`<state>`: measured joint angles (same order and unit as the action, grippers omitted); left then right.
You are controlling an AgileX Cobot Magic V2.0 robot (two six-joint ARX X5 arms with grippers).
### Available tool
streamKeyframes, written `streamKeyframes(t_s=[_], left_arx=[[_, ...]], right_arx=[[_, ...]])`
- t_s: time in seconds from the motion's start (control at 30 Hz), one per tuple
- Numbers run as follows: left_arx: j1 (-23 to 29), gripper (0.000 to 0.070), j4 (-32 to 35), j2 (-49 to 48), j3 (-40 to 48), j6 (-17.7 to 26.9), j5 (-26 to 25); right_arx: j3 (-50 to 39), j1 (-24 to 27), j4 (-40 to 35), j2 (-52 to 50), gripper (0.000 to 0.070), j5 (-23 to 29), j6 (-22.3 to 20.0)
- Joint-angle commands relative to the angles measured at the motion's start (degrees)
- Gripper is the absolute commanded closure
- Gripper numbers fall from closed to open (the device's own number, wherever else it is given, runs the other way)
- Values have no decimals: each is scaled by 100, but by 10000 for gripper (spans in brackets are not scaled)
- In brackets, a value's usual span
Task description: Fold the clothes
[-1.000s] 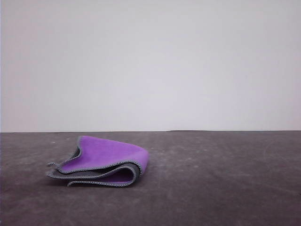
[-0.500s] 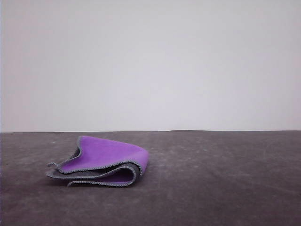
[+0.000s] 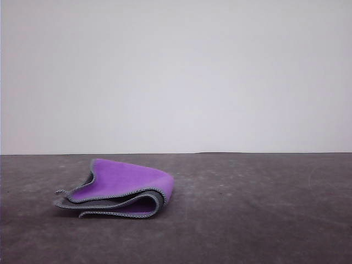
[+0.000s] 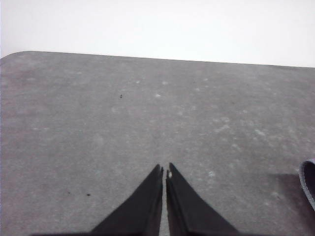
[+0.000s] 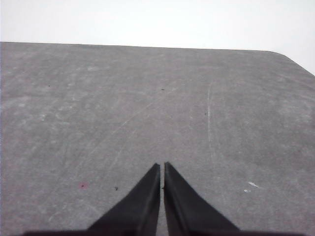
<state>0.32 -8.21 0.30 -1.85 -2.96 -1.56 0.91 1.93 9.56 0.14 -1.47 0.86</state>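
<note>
Grey scuffed table [image 3: 258,220] under a blank pale wall [image 3: 176,77]. Purple-and-grey cloth [image 3: 118,190] lying on table, left of centre in front view, already doubled over in loose layers, purple face up, grey stitched edges stacked toward camera, rounded fold to right of those edges. Long axis running roughly left to right across table. Left gripper [image 4: 164,171] low over bare table beside cloth, tips pressed together, holding nothing. Right gripper [image 5: 162,167] likewise closed and unladen, over bare table. Left arm judged nearer: left wrist view catches cloth's stitched edge at frame margin. Front view alone gives whole cloth and layering.
</note>
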Motion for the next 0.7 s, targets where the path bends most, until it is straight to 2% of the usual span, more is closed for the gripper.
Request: streamKeyframes(t_s=[0.0,0.67], left_arx=[[4,700,50,-4,114,46,13],[4,700,50,-4,114,46,13]], right_arx=[[-22,4,-54,7,689,2,61],[-22,4,-54,7,689,2,61]])
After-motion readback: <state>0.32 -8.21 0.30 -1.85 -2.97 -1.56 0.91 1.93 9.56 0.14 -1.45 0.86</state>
